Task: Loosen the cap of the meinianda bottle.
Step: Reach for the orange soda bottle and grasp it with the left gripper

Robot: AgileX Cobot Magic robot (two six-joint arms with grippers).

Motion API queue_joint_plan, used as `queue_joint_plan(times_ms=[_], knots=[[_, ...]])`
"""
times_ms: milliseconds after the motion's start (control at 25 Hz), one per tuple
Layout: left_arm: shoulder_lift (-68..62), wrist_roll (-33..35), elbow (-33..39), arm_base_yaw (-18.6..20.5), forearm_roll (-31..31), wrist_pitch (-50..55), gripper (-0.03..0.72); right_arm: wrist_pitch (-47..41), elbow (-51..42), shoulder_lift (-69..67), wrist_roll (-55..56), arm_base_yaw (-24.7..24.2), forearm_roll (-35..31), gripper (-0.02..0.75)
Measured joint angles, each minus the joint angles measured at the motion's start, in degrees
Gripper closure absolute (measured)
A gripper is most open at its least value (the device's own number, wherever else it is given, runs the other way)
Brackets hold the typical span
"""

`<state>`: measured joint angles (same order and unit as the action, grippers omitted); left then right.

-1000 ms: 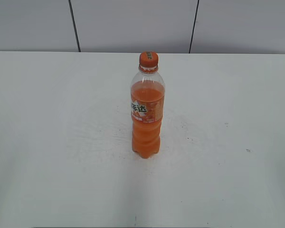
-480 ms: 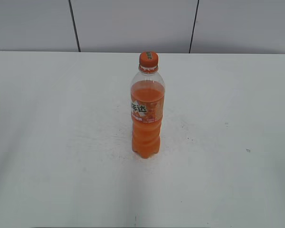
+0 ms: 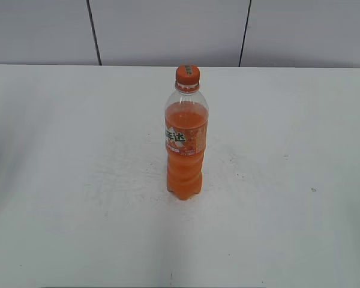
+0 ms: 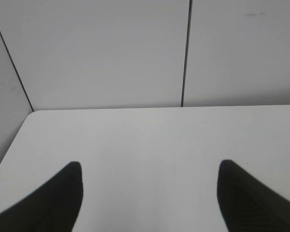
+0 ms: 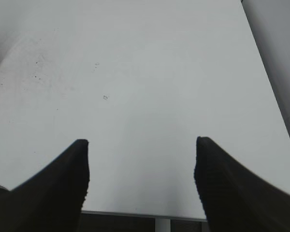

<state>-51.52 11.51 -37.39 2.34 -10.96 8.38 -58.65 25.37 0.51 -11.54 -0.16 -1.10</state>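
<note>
At the middle of the white table (image 3: 60,180) stands the bottle (image 3: 186,150), upright, orange drink filling it to just above the label, with the cap (image 3: 188,73) seated on the neck above the orange ring. Neither arm appears in the exterior view, so nothing touches the bottle. Left gripper (image 4: 150,186): jaws spread wide, nothing between them, bare tabletop beneath and the panelled wall (image 4: 101,53) beyond; the bottle is absent from this wrist view. Right gripper (image 5: 141,166): jaws likewise wide apart and empty, facing tabletop near the table's edge, marked only by small specks; only a sliver of the bottle shows here, at the left edge.

Judged step: the opening approach, before any contact. The cap looks fully on, and no loosening has begun. The next move probably calls for one gripper to travel to the bottle and clamp its body to steady it, and the other to descend over the cap, close on its ribbed edge and twist. A tall, narrow bottle may tip if the cap is turned without a firm hold lower down.

Surroundings: no other objects lie around the bottle, and nothing blocks either path toward it.
</note>
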Motion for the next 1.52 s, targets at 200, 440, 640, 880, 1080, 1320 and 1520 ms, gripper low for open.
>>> queue_joint_plan(times_ms=[200, 440, 640, 880, 1080, 1320, 1520], knots=[[-10.0, -4.5, 0.0, -4.9, 5.8, -12.2, 0.166, 0.0, 0.0, 0.0, 0.0, 0.0, 0.0, 0.224], [-20.9, -33.0, 1.6, -6.1, 35.4, -32.2, 0.166, 0.0, 0.0, 0.0, 0.0, 0.0, 0.0, 0.224], [-25.4, -38.4, 4.0, -5.9, 50.0, -41.9, 0.166, 0.0, 0.0, 0.0, 0.0, 0.0, 0.0, 0.224], [-28.8, -45.5, 4.1, -1.2, 73.9, -60.6, 0.166, 0.0, 0.0, 0.0, 0.0, 0.0, 0.0, 0.224], [-36.5, -50.0, 3.6, 3.4, 85.0, -72.6, 0.166, 0.0, 0.0, 0.0, 0.0, 0.0, 0.0, 0.224], [-44.4, -49.7, 1.1, 3.5, 90.7, -76.9, 0.126, 0.0, 0.0, 0.0, 0.0, 0.0, 0.0, 0.224], [-48.4, -44.3, 0.8, 2.0, 87.9, -77.4, 0.036, 0.0, 0.0, 0.0, 0.0, 0.0, 0.0, 0.224]])
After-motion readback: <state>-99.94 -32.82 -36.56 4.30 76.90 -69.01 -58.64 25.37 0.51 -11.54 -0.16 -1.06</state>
